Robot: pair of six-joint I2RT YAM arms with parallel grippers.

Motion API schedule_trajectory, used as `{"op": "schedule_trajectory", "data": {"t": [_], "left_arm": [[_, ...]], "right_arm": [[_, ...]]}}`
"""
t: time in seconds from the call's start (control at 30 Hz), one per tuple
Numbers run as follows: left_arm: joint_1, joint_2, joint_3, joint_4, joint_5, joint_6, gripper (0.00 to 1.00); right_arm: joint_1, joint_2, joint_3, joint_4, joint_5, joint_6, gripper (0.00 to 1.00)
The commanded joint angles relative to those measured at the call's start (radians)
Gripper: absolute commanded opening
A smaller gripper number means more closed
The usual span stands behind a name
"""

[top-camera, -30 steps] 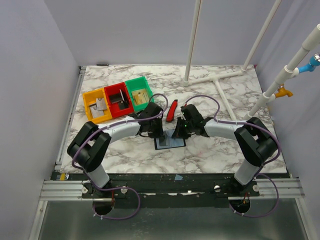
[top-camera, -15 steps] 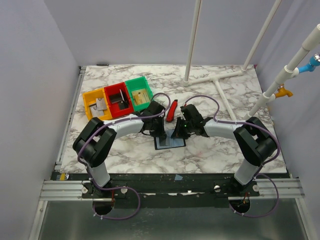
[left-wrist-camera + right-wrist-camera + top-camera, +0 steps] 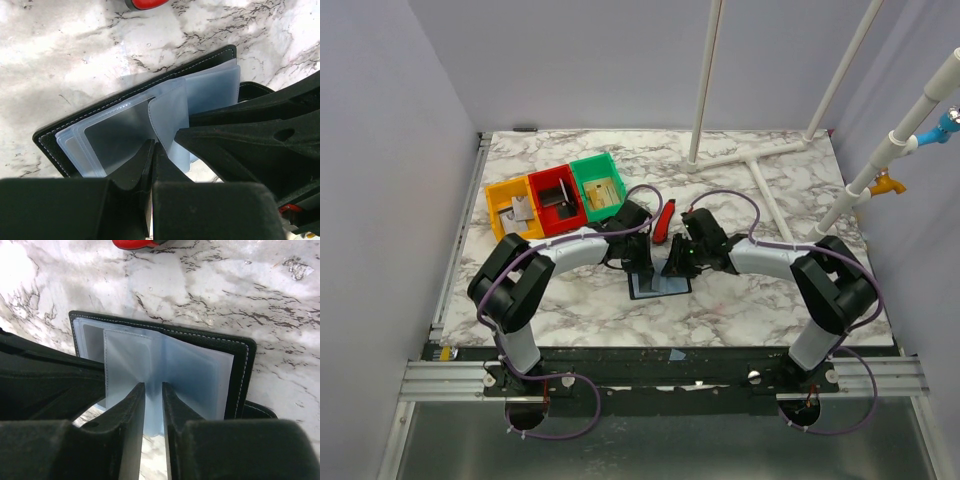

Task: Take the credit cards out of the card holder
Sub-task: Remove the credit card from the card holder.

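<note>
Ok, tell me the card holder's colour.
Card holder: black with white stitching; best in right wrist view.

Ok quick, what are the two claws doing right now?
Left gripper: shut, tips on the wallet's sleeves; whether it pinches one cannot be told.
Right gripper: slightly open, tips at the sleeves.

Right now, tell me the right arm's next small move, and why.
Probably open the right jaws, slightly parted, further and back away from the translucent bluish plastic sleeve standing up just ahead of them in the open black card holder; the left jaws are shut beside it.
</note>
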Motion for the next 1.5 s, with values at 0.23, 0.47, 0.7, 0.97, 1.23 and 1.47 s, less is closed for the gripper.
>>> {"op": "schedule_trajectory", "data": {"t": [0.23,0.47,0.7,0.97,1.23,1.47], "left_arm": [[-0.002,-0.033,0.015,0.032,0.061,0.000,0.00],[-0.029,-0.033,0.035,0.039,0.075,-0.023,0.00],[-0.060,0.010,0.095,0.037,0.082,-0.037,0.00],[-0.071,0.116,0.162,0.039,0.092,-0.052,0.00],[-0.076,0.170,0.175,0.049,0.099,-0.056,0.00],[-0.075,0.111,0.167,0.021,0.072,-0.031,0.00]], "right_arm": [[0.005,-0.157,0.045,-0.189,0.184,-0.030,0.53],[0.005,-0.259,0.047,-0.262,0.302,-0.038,0.78],[0.003,-0.380,0.034,-0.322,0.397,-0.026,1.00],[0.004,-0.471,0.013,-0.368,0.432,-0.021,1.00],[0.004,-0.467,0.003,-0.364,0.405,-0.019,1.00],[0.004,-0.436,0.003,-0.330,0.353,-0.026,1.00]]}}
